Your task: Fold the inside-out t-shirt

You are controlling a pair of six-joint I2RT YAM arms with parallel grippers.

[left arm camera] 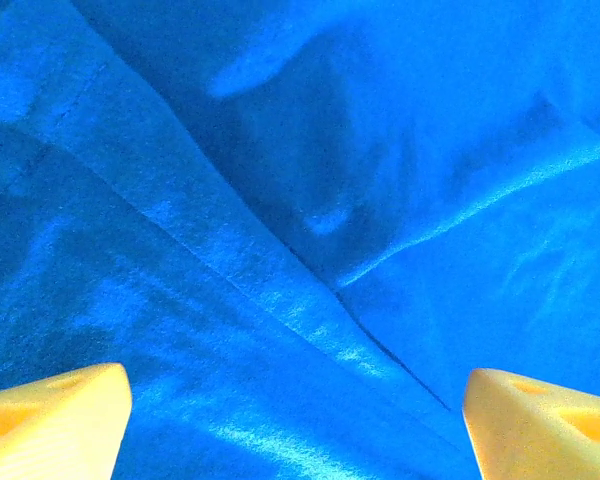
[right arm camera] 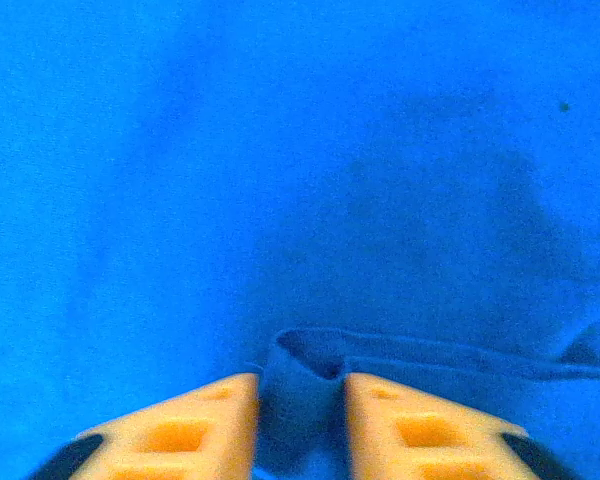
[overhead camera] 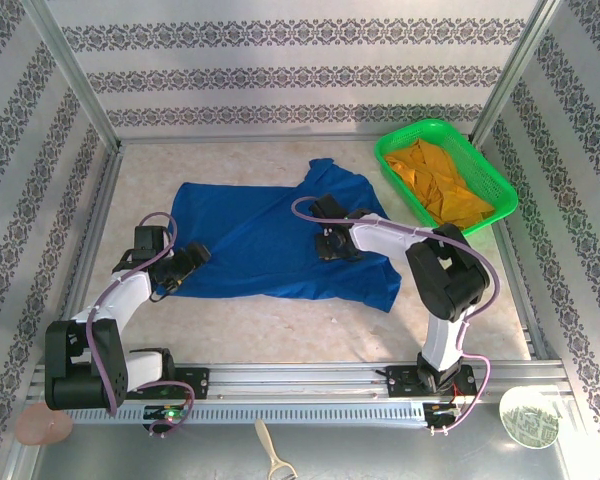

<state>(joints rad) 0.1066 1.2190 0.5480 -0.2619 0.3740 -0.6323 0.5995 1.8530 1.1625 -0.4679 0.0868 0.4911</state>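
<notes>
Near left: my left claw (overhead camera: 185,262) spread wide over the t-shirt (overhead camera: 245,235) at its left near edge. My right claw (overhead camera: 330,243) mid-shirt, pinching a raised fold of blue cloth. T-shirt spread mid-table. Far right: green basket (overhead camera: 408,136) holding orange garment (overhead camera: 445,180).

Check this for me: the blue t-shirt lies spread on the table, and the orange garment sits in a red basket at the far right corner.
One thing is wrong: the basket is green, not red, as the top external view shows. The rest holds: the blue t-shirt lies spread on the table, and the orange garment sits in that basket at the far right corner.
</notes>
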